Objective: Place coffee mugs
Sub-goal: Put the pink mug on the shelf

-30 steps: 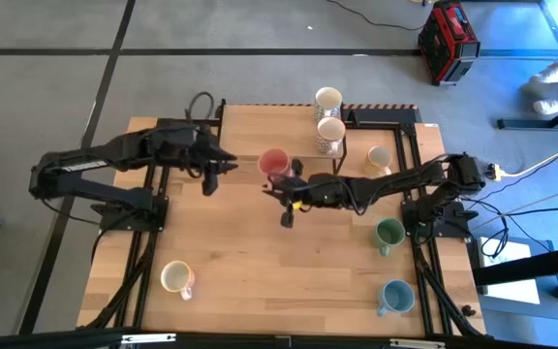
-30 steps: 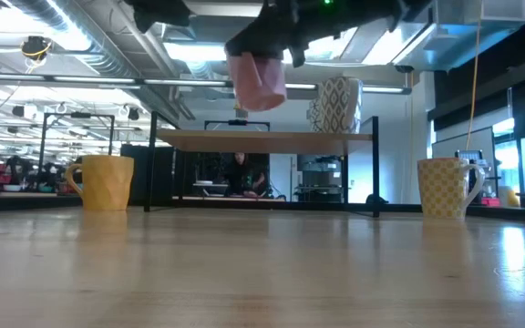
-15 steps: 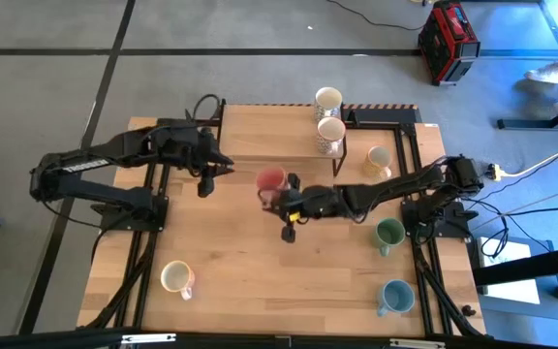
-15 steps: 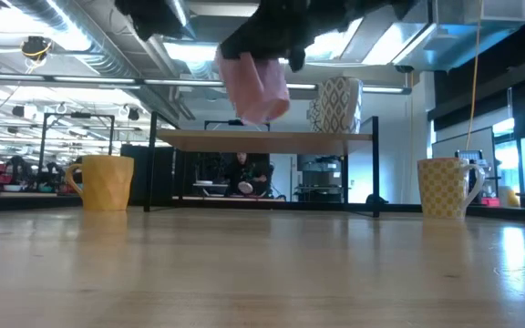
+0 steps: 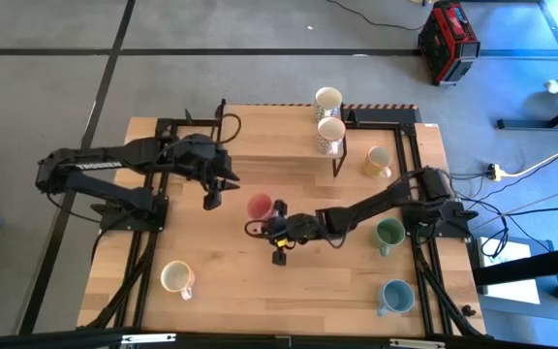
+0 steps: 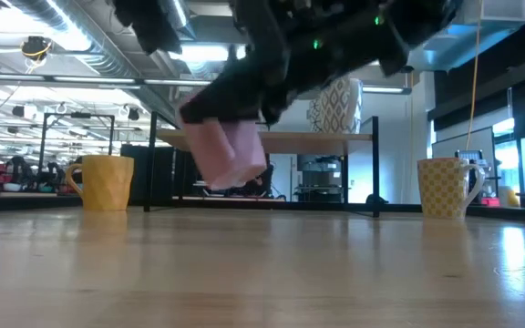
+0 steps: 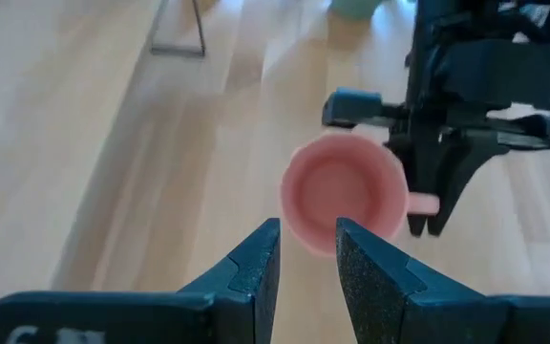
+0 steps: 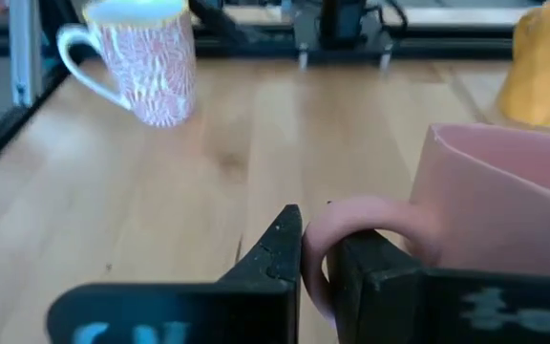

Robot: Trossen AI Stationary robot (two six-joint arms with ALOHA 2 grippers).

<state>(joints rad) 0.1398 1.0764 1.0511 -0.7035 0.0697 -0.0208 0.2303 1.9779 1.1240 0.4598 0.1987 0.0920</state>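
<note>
The pink mug (image 5: 260,206) hangs in the air over the middle of the table, tilted in the low view (image 6: 231,153), its mouth facing up in the left wrist view (image 7: 340,191). My right gripper (image 5: 275,225) is shut on it, reaching in from the table's right. My left gripper (image 5: 211,200) hovers just left of the mug, fingers a little apart (image 7: 307,239) and touching nothing. A white mug (image 5: 328,98) and a patterned mug (image 5: 331,132) stand on the shelf at the far edge. My right gripper pinches the pink mug's handle loop (image 8: 337,225) between its two fingers (image 8: 285,244), coming roughly level from the table's right side. The mug is lifted clear of the table and hangs tilted beside the fingers.
On the table stand a yellow mug (image 5: 377,161), a green mug (image 5: 389,233), a light blue mug (image 5: 395,296) along the right side and a pink-patterned white mug (image 5: 175,278) near left. The low view shows another yellow mug (image 6: 108,180). A low shelf (image 5: 279,155) spans the far part.
My right gripper has carried the pink mug from beside the shelf toward the table's near edge and a little left, and downward; the mug has tipped further. My left gripper has moved slightly toward the near edge, closer to the mug.
</note>
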